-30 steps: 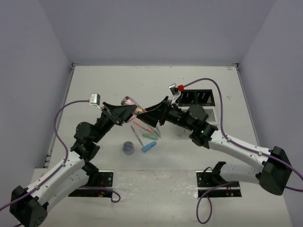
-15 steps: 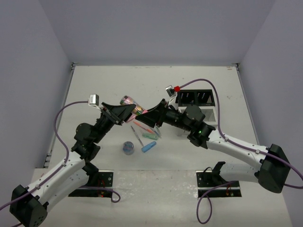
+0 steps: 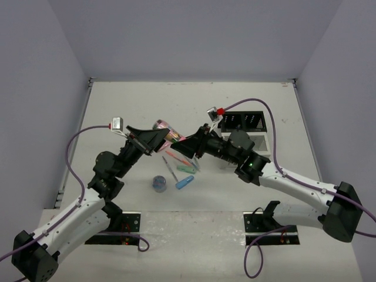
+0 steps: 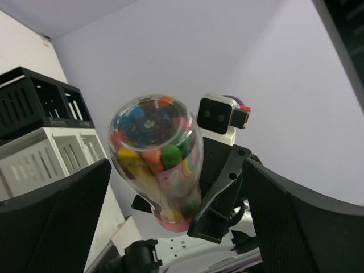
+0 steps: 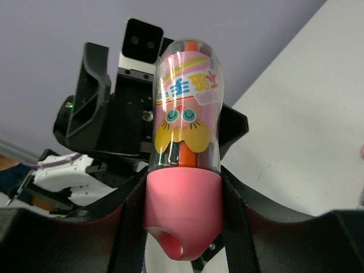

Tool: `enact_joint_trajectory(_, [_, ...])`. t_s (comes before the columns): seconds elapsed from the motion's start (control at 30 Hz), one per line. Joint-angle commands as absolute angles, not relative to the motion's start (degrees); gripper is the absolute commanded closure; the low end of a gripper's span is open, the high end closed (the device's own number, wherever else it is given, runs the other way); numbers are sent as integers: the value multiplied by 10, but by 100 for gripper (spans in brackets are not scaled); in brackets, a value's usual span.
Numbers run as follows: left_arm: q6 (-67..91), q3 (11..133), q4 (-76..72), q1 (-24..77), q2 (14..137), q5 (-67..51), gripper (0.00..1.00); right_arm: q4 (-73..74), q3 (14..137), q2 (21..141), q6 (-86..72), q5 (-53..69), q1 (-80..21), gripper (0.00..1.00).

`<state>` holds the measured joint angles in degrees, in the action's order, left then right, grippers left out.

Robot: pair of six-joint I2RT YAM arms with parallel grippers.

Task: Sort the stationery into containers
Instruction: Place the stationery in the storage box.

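A handover is judged in hand: the pink-capped clear tube (image 5: 187, 102) is pinched by the right tool (image 5: 182, 222) and flanked by the spread left tool (image 4: 173, 193); one sure grip is called for next.

Bench: an off-white, matt, flat bench (image 3: 194, 100) fills the floor of the top external view. In the right wrist view it shows as a pale slope on the right (image 5: 307, 85).
Near band: a lighter, slightly glossy strip (image 3: 194, 229) runs across the bench's near edge.
Left edge: a thin grey rail (image 3: 75, 141) lies along the bench where it meets the side wall.
Back wall: a plain lavender-grey panel (image 3: 188, 35) stands upright behind the bench.
Left wall: a same-coloured panel (image 3: 29, 117) joins the back wall at a corner.
Right wall: a matching panel (image 3: 346, 106) closes the opposite side.
Back corners: a small pale fitting sits at each corner (image 3: 90, 83), (image 3: 292, 83); their detail is too small to tell.
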<state>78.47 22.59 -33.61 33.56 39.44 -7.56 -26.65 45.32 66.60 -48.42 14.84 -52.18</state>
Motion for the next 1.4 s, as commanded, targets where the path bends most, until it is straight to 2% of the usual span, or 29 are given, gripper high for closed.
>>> enact_joint_trajectory(0.0, [672, 334, -179, 339, 398, -26, 0, -219, 478, 615, -435, 76, -516, 100])
enact_joint_trajectory(0.13, [611, 435, -17, 338, 450, 26, 0, -191, 461, 593, -443, 79, -474, 100])
enact_joint_trajectory(0.23, [597, 461, 54, 339, 471, 50, 0, -160, 449, 573, -442, 70, -449, 100])
enact_joint_trajectory(0.47, [519, 523, 220, 338, 487, 159, 0, 89, 489, 510, -374, -11, -352, 100])
enact_joint_trajectory(0.63, [424, 574, 276, 338, 484, 191, 0, 261, 546, 545, -316, -73, -280, 100])
enact_joint_trajectory(0.77, [362, 617, 325, 338, 486, 216, 0, 345, 605, 596, -284, -111, -256, 100])
enact_joint_trajectory(0.93, [317, 621, 355, 338, 473, 229, 0, 394, 674, 651, -254, -150, -241, 100])
enact_joint_trajectory(1.37, [284, 566, 370, 338, 416, 263, 0, 401, 756, 766, -213, -134, -217, 100])
